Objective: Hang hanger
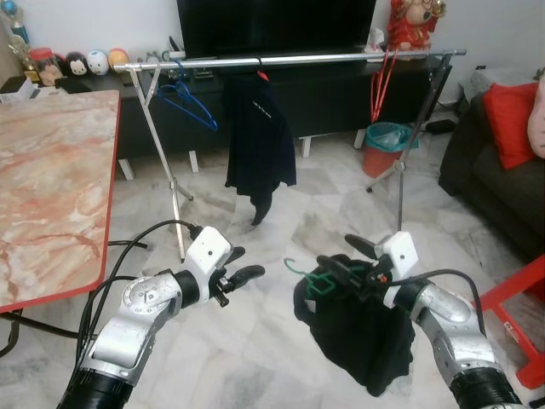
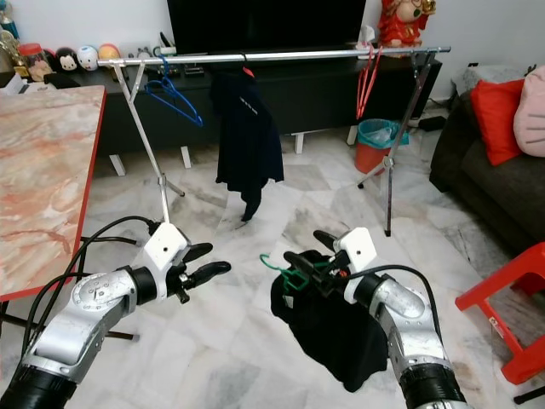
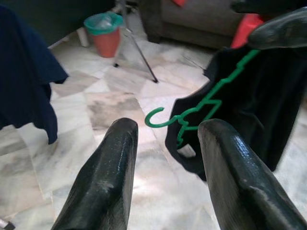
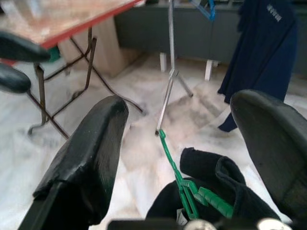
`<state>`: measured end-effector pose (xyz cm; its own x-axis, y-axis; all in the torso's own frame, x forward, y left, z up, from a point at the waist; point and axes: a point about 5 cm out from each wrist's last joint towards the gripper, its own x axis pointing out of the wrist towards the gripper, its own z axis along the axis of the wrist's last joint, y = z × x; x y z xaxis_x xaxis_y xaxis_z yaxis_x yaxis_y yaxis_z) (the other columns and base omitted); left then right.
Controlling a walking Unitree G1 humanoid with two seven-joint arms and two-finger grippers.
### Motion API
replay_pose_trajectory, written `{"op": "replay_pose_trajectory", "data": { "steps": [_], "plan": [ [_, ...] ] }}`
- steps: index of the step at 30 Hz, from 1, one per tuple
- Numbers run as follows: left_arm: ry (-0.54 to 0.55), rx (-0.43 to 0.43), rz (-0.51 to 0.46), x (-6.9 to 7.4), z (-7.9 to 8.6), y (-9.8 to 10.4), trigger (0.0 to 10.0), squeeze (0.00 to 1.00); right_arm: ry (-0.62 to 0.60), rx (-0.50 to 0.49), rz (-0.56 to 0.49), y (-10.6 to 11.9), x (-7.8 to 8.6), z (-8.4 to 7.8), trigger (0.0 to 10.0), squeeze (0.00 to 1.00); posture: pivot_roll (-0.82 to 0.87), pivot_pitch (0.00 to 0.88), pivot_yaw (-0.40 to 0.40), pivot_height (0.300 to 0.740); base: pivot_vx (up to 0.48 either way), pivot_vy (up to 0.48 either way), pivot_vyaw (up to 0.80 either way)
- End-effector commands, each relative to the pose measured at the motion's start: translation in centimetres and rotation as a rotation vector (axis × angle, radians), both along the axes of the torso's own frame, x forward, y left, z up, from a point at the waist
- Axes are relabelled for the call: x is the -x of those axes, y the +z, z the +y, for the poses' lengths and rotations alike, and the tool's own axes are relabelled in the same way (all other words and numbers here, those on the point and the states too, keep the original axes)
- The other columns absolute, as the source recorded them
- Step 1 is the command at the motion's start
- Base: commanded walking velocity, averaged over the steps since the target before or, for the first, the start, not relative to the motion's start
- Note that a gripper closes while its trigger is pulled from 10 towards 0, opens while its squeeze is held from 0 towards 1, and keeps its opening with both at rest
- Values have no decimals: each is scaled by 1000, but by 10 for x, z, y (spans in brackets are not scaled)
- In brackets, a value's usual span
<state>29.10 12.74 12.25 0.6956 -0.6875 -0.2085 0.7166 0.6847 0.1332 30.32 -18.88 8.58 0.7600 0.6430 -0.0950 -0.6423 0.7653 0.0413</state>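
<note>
We are facing the clothes rail [image 1: 289, 60] at the far side. Our right gripper [image 1: 345, 256], its fingers spread apart, is carrying the green hanger [image 1: 308, 279] with its black garment [image 1: 362, 336] near us; our left gripper [image 1: 240, 264] is hovering spread apart, holding nothing.

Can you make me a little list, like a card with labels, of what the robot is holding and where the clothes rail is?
Right hand: carrying a green hanger with a dark garment on it
Left hand: open, holding nothing, beside the hanger's hook
Clothes rail: ahead, in front of the TV cabinet
Already on rail: blue hanger, dark shirt, red hangers
Hanger hung yet: no
</note>
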Motion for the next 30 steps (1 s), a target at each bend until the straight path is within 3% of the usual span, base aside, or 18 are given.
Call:
{"op": "replay_pose_trajectory", "data": {
  "steps": [1,7,9,15,18,24,30],
  "plan": [
    [104,1,-52,-9,0,5,10000,0,-24,-58,-68,18,-10,1,0,0,27,0,-30,740,0,0,0],
    [201,4,-103,-13,-7,7,10000,0,-41,-164,-103,29,-13,6,0,0,30,0,-35,740,0,0,0],
    [234,24,-110,-14,-11,7,10000,0,-11,-248,-108,35,-13,12,0,0,30,0,-36,740,0,0,0],
    [321,65,-148,-22,-14,13,10000,0,83,-320,-91,37,-8,23,0,0,33,0,-42,740,0,0,0],
    [379,86,-171,-27,-13,18,10000,0,143,-407,-79,42,-3,26,0,0,35,0,-43,740,0,0,0],
    [438,112,-192,-29,-11,20,10000,0,212,-504,-60,48,3,24,0,0,35,0,-48,740,0,0,0],
    [488,170,-227,-29,-5,29,10000,0,205,-555,-35,48,4,11,0,0,43,0,-62,740,0,0,0]
  ]
}}
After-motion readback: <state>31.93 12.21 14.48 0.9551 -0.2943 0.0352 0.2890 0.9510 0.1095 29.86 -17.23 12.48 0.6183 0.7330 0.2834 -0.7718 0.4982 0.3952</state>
